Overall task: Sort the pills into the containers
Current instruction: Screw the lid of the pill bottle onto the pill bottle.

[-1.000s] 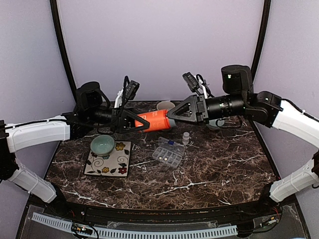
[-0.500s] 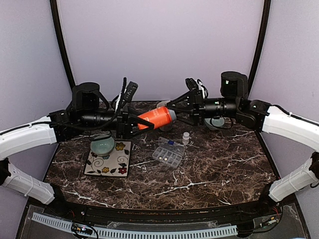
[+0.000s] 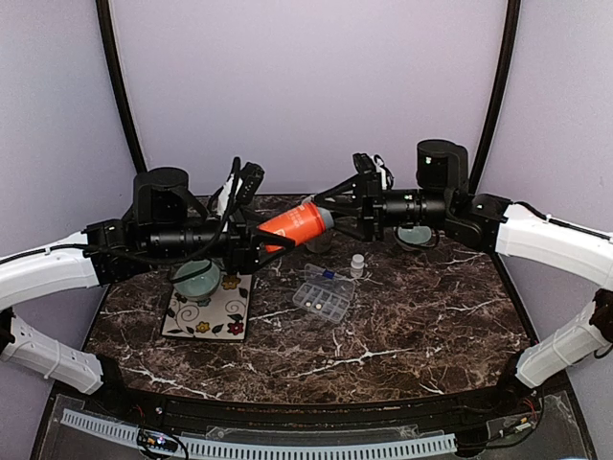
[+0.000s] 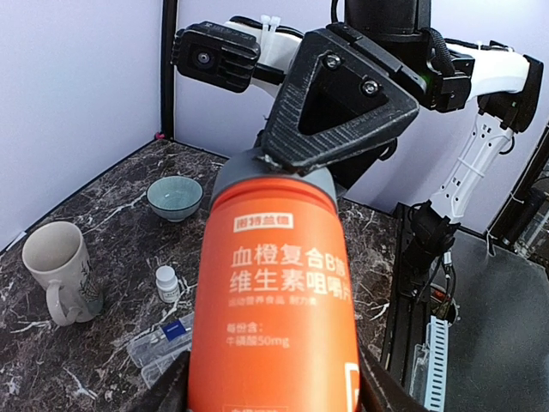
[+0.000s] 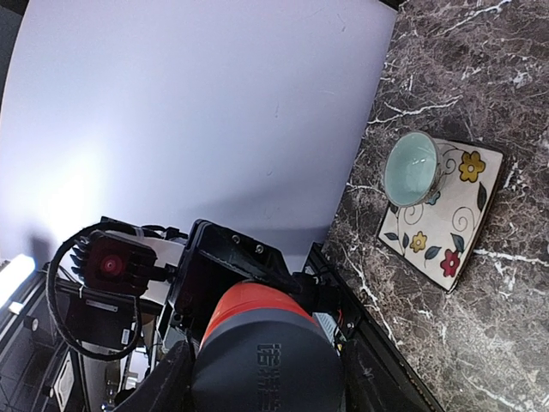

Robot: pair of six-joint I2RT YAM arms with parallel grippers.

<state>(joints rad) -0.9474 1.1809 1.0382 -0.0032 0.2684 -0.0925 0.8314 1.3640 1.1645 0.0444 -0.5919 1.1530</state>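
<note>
**Spill risk: bottle gripped at both ends in mid-air**
The organiser box (image 3: pixel 323 298) lies near centre, with the orange bottle (image 3: pixel 290 226) raised just beyond it. The left gripper (image 3: pixel 261 241) clamps its body and the right gripper (image 3: pixel 329 213) grasps the grey cap (image 4: pixel 274 184). A jerky twist could scatter the unseen pills wide of the box.

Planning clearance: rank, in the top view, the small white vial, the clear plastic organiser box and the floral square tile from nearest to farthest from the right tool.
1. Small white vial, below the right tool.
2. Clear plastic organiser box, mid-table.
3. Floral square tile, far left.
</note>
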